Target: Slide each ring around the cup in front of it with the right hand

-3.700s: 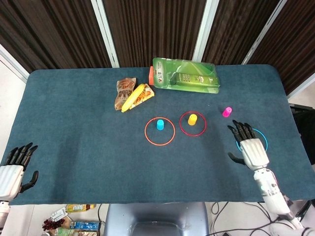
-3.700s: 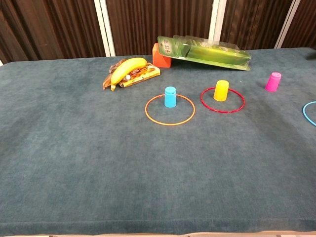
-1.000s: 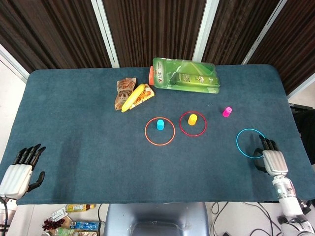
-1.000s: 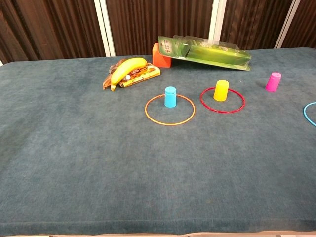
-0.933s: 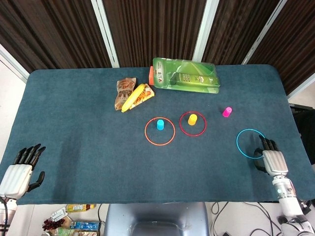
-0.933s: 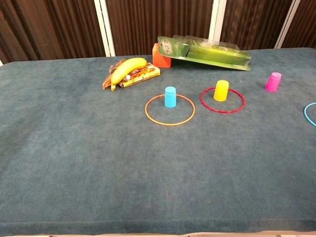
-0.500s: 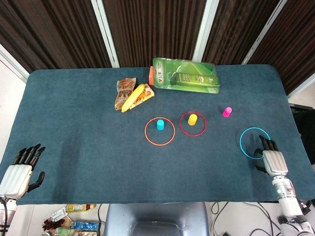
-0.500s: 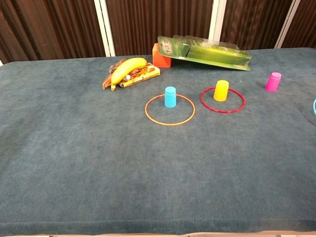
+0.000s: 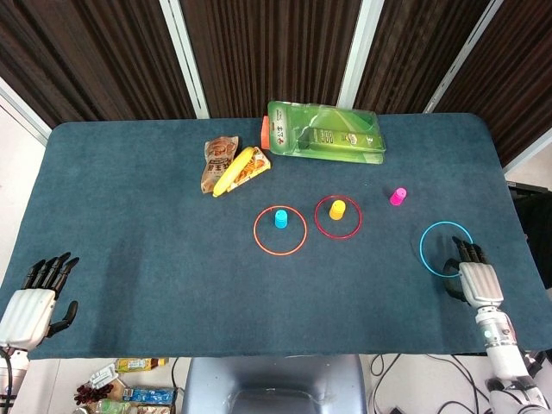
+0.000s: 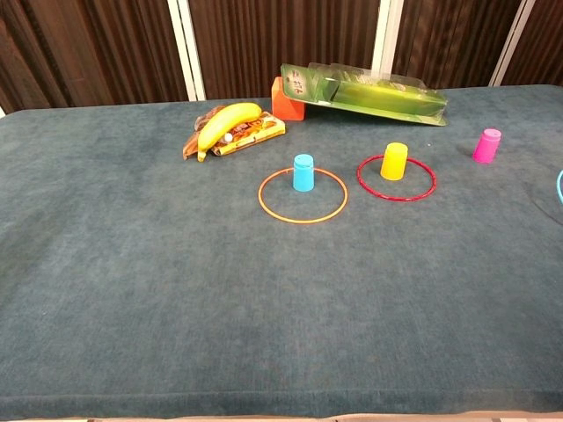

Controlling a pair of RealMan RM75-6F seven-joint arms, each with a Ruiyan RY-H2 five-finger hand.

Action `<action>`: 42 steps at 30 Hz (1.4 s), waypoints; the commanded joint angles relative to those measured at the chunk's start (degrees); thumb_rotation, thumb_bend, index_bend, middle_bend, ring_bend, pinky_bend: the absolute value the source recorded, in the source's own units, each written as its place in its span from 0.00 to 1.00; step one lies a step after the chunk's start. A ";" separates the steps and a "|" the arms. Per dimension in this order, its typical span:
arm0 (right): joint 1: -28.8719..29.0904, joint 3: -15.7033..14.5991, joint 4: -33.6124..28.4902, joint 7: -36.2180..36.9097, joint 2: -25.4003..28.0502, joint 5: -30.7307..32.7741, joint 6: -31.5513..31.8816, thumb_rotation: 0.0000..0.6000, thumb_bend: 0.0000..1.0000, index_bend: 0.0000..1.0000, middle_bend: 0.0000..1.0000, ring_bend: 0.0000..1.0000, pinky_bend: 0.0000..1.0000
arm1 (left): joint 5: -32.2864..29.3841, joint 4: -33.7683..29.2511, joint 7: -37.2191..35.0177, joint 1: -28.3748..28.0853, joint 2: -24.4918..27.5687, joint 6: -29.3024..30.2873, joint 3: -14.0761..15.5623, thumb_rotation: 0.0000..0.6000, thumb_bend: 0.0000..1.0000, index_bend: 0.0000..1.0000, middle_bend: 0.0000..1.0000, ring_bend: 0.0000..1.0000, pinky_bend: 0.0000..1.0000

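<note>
Green package: white label print, too small to read.

Your table wears dark teal cloth. On it: banana on a snack packet upper centre, green package behind, three cups, and three rings mid-right.

- My right hand touches the near edge of 1 ring.
- The far cup stands outside it, behind and to the left.
- 2 other rings each lie around a cup, further left.
</note>
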 commanded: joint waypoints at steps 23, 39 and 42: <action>17.08 9.62 -8.29 -8.99 1.91 5.44 -9.59 1.00 0.52 0.79 0.13 0.00 0.00 | -1.39 0.27 1.20 -0.88 -0.63 -1.80 -0.41 1.00 0.47 0.00 0.00 0.00 0.00; 18.79 9.41 -6.48 -8.53 0.19 7.01 -12.60 1.00 0.52 0.35 0.09 0.00 0.00 | -2.16 0.64 0.52 -1.01 -0.56 -1.71 -0.94 1.00 0.47 0.00 0.00 0.00 0.00; 16.52 9.27 -11.41 -7.67 3.12 6.32 -7.64 1.00 0.52 0.31 0.08 0.00 0.00 | -2.00 0.42 0.57 -0.86 -0.50 -1.41 -0.86 1.00 0.47 0.00 0.00 0.00 0.00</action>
